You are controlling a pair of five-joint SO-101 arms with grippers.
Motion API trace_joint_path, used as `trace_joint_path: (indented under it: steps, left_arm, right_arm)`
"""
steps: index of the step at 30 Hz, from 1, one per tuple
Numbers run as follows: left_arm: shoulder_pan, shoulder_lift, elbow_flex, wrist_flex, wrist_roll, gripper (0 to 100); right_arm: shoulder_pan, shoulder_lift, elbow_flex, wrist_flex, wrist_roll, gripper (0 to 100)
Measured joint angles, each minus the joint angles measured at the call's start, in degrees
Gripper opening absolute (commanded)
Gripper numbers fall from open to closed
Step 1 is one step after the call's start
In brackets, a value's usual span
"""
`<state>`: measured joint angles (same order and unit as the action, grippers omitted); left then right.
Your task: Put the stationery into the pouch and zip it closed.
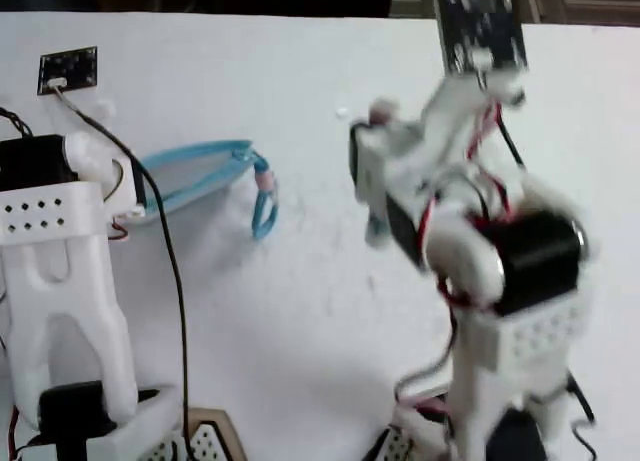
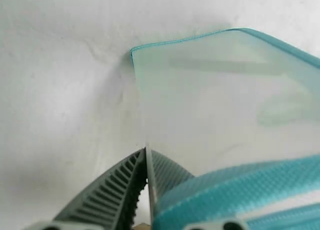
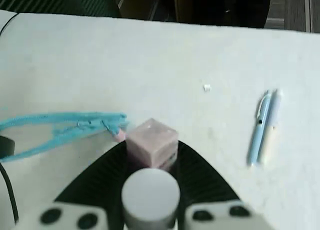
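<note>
Nearest, right tool (image 3: 151, 157): clenched on a lilac eraser (image 3: 151, 136), held clear of the surface (image 3: 200, 55).
Eraser handling: probably light, firm and grippy; a squeeze across two flat faces suited it.
Left tool (image 2: 146, 162): pinched shut on the pouch (image 2: 215, 105) at its side edge, just beside the teal zip band (image 2: 240, 185).
Pouch handling: thin, limp, see-through film, likely slippery; the stitched edge or zip band looked the surest hold.
Pouch mouth: appeared parted, its two teal edges spread.
Farthest, blue pen (image 3: 261, 126): lay on the surface, well apart from the pouch; slim, rigid, apt to roll, best taken mid-barrel.
</note>
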<state>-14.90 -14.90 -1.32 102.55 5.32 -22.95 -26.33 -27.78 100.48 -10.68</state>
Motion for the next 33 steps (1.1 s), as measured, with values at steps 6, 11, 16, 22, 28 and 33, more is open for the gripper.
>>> trace_joint_path:
  steps: [6, 11, 16, 22, 28, 33]
  left_arm:
    - [0.0, 0.0, 0.0, 0.0, 0.0, 2]
    - [0.0, 0.0, 0.0, 0.0, 0.0, 2]
    - [0.0, 0.0, 0.0, 0.0, 0.0, 2]
    - [0.2, 0.0, 0.0, 0.0, 0.0, 2]
    - [0.2, 0.0, 0.0, 0.0, 0.0, 2]
    - [0.2, 0.0, 0.0, 0.0, 0.0, 2]
  right_arm:
    - [-0.2, -19.0, 25.9, -7.9, -2.5, 1.6]
    - [-0.4, -34.0, 50.5, -21.1, -2.8, 1.6]
    - [-0.4, -44.0, 69.4, -33.2, -5.5, 1.6]
    - [-0.4, -46.3, 73.8, -43.2, -8.1, 1.6]
    - [-0.4, -46.3, 75.9, -48.3, -8.0, 1.6]
    - [-0.4, -46.5, 76.0, -49.1, -7.8, 1.6]
